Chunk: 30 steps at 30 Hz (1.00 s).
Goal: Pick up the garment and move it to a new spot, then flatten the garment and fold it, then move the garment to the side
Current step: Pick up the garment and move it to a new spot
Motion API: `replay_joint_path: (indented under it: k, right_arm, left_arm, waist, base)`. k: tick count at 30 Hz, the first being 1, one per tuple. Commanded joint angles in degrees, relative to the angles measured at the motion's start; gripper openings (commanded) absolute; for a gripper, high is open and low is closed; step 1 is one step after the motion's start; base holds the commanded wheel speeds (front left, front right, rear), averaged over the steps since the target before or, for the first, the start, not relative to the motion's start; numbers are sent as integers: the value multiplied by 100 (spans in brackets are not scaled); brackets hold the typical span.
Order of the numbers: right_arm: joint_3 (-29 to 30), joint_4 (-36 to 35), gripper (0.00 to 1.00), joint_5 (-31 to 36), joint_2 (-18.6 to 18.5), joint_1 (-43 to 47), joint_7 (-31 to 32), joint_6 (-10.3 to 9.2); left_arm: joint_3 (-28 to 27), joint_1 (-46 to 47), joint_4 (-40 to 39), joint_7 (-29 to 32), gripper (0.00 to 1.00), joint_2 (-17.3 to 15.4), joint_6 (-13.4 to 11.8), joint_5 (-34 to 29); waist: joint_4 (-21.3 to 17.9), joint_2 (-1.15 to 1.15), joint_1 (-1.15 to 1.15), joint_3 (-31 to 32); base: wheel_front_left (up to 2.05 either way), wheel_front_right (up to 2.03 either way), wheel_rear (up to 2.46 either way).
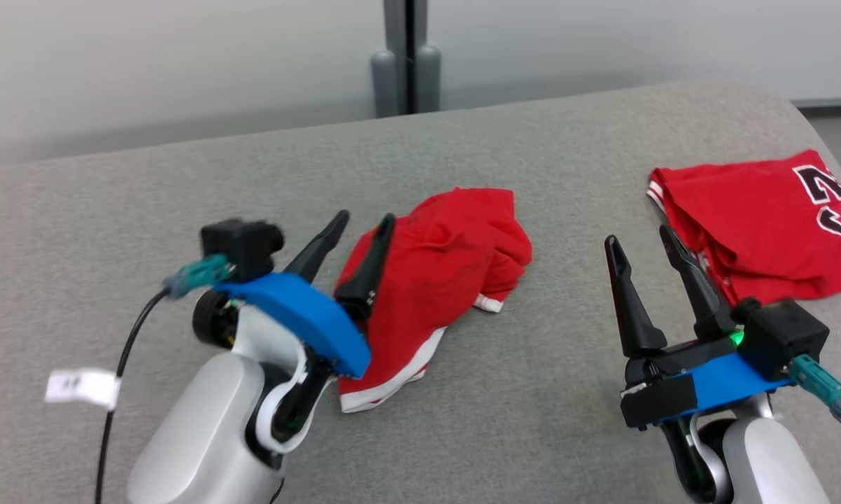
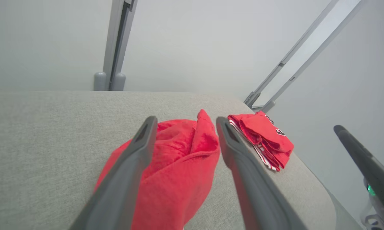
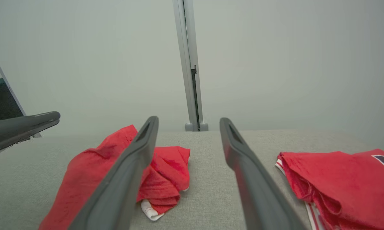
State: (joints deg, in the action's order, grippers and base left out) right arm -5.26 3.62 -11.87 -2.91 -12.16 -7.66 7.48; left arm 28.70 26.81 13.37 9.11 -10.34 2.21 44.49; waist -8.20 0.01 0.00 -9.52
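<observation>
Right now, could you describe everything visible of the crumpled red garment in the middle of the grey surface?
The crumpled red garment is soft cloth with white trim at its edges. It lies bunched in a loose heap on the grey fabric surface. The open left end effector is over its left side; whether it touches cannot be told.

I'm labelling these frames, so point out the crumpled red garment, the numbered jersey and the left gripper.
crumpled red garment (image 1: 448, 266), head view, bunched middle.
numbered jersey (image 1: 749, 217), head view, plain red cloth.
left gripper (image 1: 366, 216), head view, midway between fingertips.
</observation>
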Motion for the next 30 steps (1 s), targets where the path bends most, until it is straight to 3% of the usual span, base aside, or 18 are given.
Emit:
replay_joint_path:
  k: [1,12,23,30]
  right_arm:
    - [14,-38,100,18,1,115,33,3]
    - [188,-118,100,-11,-1,558,242,3]
    - [404,221,100,-19,-1,903,254,3]
    - [509,525,100,94,-1,948,130,3]
  left_arm:
    - [-103,-176,-66,-202,100,-72,-16,0]
    - [-805,-1467,-269,-2100,100,-525,-274,-436]
    - [-1275,-2124,-251,-2422,100,-718,-756,-1052]
    - [-1426,-2529,-475,-2434,100,-808,-864,-1222]
  waist:
    - [80,-1,0,45]
    - [662,-1,0,358]
    - [722,-1,0,515]
    - [625,-1,0,525]
  base:
    - [0,0,0]
    - [0,0,0]
    - [0,0,0]
    - [0,0,0]
